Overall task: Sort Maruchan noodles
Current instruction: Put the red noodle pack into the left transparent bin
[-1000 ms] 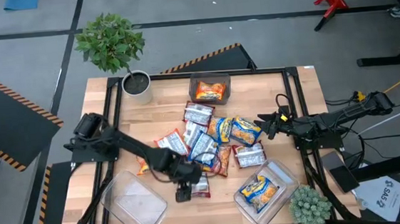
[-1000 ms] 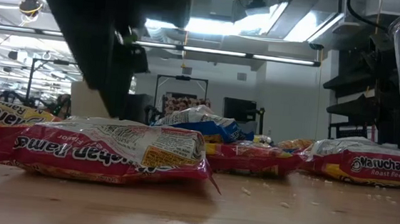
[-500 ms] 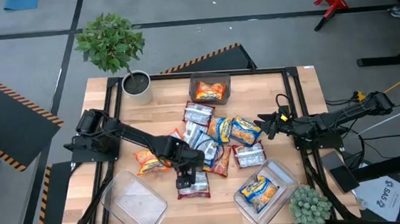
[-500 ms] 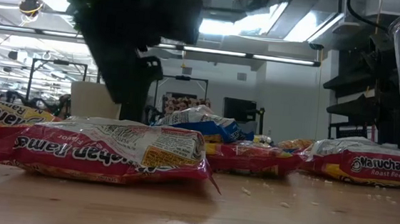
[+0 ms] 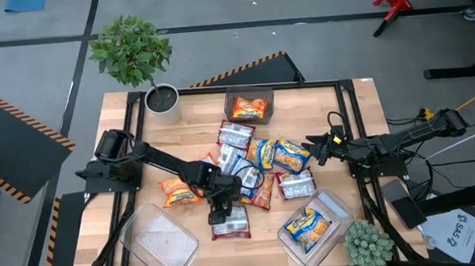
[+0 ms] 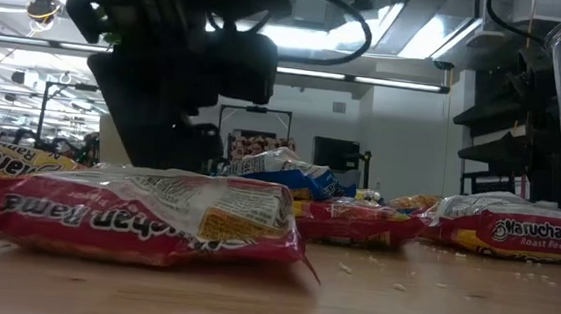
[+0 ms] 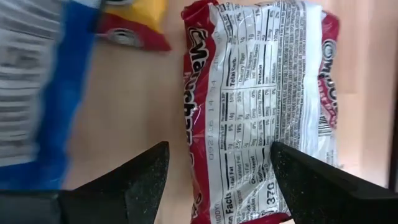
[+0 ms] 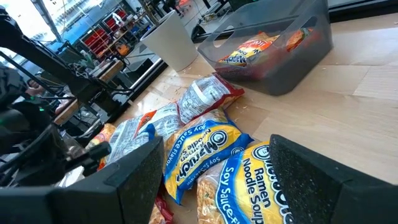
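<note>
As the left tool (image 7: 214,171) hangs over the red packet (image 7: 261,106), its nutrition panel shows.

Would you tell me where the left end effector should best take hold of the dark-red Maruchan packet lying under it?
Probably from straight above, across the middle of the dark-red Maruchan packet. It lies flat on the table, label side down, and the left end effector hangs open with one finger beyond a long edge and the other over the packet's middle, so centring it before closing should pinch the narrow width.
</note>
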Robot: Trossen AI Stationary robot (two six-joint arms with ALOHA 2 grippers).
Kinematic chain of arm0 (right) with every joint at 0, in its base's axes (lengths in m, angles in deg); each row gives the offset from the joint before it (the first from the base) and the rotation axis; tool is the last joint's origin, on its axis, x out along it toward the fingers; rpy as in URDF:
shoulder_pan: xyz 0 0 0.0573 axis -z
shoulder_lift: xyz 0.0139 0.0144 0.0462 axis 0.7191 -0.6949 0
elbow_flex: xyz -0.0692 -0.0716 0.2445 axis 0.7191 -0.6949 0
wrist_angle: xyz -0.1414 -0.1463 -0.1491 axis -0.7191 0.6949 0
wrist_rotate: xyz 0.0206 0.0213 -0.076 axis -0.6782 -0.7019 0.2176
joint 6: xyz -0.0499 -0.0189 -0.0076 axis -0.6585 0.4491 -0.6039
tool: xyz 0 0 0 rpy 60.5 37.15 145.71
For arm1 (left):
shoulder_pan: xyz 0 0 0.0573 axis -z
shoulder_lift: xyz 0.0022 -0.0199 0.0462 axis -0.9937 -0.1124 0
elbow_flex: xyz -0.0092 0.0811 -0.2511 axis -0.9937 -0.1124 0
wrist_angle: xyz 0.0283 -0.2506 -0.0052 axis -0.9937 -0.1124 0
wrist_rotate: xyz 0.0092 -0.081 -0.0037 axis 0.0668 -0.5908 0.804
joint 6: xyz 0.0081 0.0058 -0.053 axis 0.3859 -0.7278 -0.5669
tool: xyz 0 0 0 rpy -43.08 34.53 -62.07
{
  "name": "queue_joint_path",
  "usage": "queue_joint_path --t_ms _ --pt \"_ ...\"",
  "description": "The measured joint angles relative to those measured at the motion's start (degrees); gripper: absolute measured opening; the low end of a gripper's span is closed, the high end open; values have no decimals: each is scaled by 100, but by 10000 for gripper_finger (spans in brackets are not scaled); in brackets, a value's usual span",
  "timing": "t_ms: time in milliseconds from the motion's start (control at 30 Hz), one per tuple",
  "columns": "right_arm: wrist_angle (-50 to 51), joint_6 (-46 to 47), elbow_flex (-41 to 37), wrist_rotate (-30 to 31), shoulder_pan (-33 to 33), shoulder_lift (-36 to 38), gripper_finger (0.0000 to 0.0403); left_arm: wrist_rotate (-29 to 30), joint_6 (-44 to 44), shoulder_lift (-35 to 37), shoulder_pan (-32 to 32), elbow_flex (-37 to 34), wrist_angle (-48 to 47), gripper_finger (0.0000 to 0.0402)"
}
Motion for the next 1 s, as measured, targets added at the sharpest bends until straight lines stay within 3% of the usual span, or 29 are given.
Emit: queue_joint_path --t_ms 200,1000 --pt "-1 2 0 0 0 0 280 -84 -56 10 10 -74 52 253" --pt "-2 7 0 1 0 0 280 -643 -663 115 -228 -104 33 12"
